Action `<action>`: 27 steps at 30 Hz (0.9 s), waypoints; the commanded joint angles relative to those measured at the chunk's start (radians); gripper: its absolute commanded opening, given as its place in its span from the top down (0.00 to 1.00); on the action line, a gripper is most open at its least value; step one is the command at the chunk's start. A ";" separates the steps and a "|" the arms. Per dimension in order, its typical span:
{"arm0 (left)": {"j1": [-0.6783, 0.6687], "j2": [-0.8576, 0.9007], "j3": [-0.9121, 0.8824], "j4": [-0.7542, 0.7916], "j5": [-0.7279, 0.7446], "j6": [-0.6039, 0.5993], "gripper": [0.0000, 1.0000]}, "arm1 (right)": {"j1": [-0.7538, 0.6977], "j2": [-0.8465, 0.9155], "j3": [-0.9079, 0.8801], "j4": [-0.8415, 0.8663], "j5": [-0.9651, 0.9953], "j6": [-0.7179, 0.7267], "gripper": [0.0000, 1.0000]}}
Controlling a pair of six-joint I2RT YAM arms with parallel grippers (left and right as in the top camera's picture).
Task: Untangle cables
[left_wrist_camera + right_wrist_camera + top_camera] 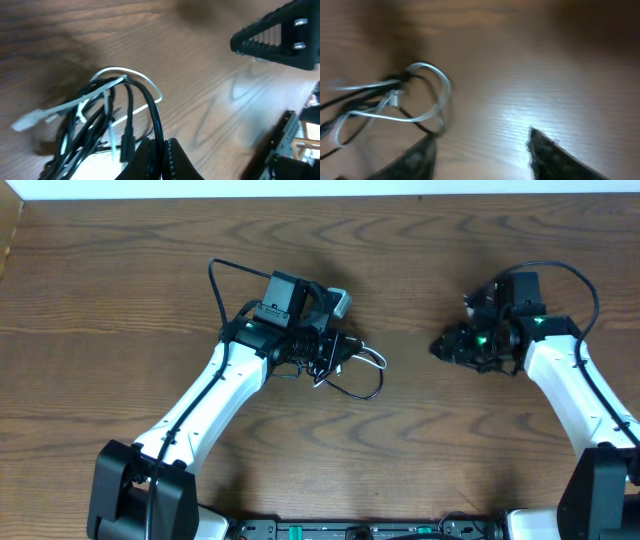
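Wood table (420,470) is underneath everything. Left arm (215,395) is reaching in from 7 o'clock to table centre, and right arm (575,385) is reaching in from 5 o'clock, stopping at 3 o'clock of the tangle, well apart from it. Left gripper (161,150) is clamping fully closed on the black cable (152,107), strand running between its fingers. My read: it's anchoring so the other side can pull a cord free. Right gripper (481,136) is standing well open with bare wood between the fingers, gripping and touching nothing, probably lining up a grab. Both cables are hanging above table centre, right at the left gripper, loops spilling toward its 4 o'clock. White cable (145,79) is threading through the black loops, so they're not separated yet. White plug (27,120) is sticking out at 9 o'clock in the left wrist view.
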 commanded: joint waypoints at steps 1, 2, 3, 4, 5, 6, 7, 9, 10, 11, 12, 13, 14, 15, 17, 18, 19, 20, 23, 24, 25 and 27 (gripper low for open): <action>0.002 0.008 -0.017 0.002 -0.092 -0.002 0.92 | 0.045 0.010 0.003 0.051 -0.129 -0.076 0.36; 0.002 0.008 -0.017 0.002 -0.099 -0.002 0.92 | 0.063 0.013 0.003 0.077 -0.130 -0.093 0.31; 0.002 0.008 -0.017 0.003 -0.098 -0.002 0.92 | 0.089 0.019 0.003 0.113 -0.146 -0.122 0.28; 0.002 0.008 -0.017 0.006 -0.098 -0.002 0.92 | 0.100 0.023 0.003 0.127 -0.154 -0.135 0.28; 0.003 0.008 -0.017 0.008 -0.098 -0.002 0.92 | 0.119 0.030 0.003 0.153 -0.171 -0.156 0.27; 0.003 0.008 -0.017 0.010 -0.098 -0.002 0.92 | 0.138 0.039 0.003 0.173 -0.187 -0.181 0.25; 0.003 0.008 -0.017 0.014 -0.098 -0.002 0.92 | 0.164 0.049 0.003 0.192 -0.206 -0.217 0.25; 0.003 0.005 -0.016 0.018 -0.098 -0.002 0.92 | 0.200 0.071 0.003 0.210 -0.212 -0.269 0.24; 0.003 0.004 -0.015 0.017 -0.098 -0.002 0.92 | 0.213 0.082 0.003 0.213 -0.212 -0.293 0.24; 0.003 0.003 -0.013 0.017 -0.098 -0.002 0.92 | 0.228 0.095 0.003 0.217 -0.212 -0.318 0.24; 0.003 0.000 -0.013 0.017 -0.098 -0.002 0.92 | 0.246 0.116 0.003 0.225 -0.212 -0.348 0.24; 0.005 -0.006 -0.012 0.017 -0.098 -0.002 0.92 | 0.268 0.146 0.003 0.236 -0.212 -0.381 0.24; 0.006 -0.009 -0.012 0.017 -0.098 -0.002 0.92 | 0.281 0.168 0.003 0.243 -0.211 -0.401 0.25; 0.008 -0.012 -0.011 0.017 -0.098 -0.003 0.92 | 0.291 0.185 0.003 0.251 -0.211 -0.412 0.27; 0.015 -0.018 -0.010 0.017 -0.098 -0.003 0.92 | 0.302 0.224 0.003 0.277 -0.208 -0.412 0.34; 0.020 -0.021 -0.010 0.017 -0.098 -0.006 0.92 | 0.302 0.240 0.003 0.291 -0.207 -0.412 0.39; 0.027 -0.024 -0.010 0.017 -0.097 -0.007 0.92 | 0.302 0.256 0.003 0.304 -0.207 -0.412 0.45; 0.033 -0.026 -0.010 0.016 -0.097 -0.007 0.92 | 0.301 0.268 0.003 0.314 -0.207 -0.402 0.53; 0.063 -0.030 -0.010 0.008 -0.098 -0.010 0.92 | 0.291 0.261 0.005 0.323 -0.207 -0.346 0.95; 0.073 -0.030 -0.010 0.004 -0.098 -0.010 0.92 | 0.285 0.253 0.006 0.323 -0.207 -0.324 0.99; 0.086 -0.030 -0.010 0.001 -0.098 -0.010 0.92 | 0.276 0.237 0.007 0.320 -0.207 -0.299 0.99; 0.109 -0.030 -0.010 -0.002 -0.098 -0.010 0.92 | 0.253 0.189 0.007 0.305 -0.209 -0.264 0.99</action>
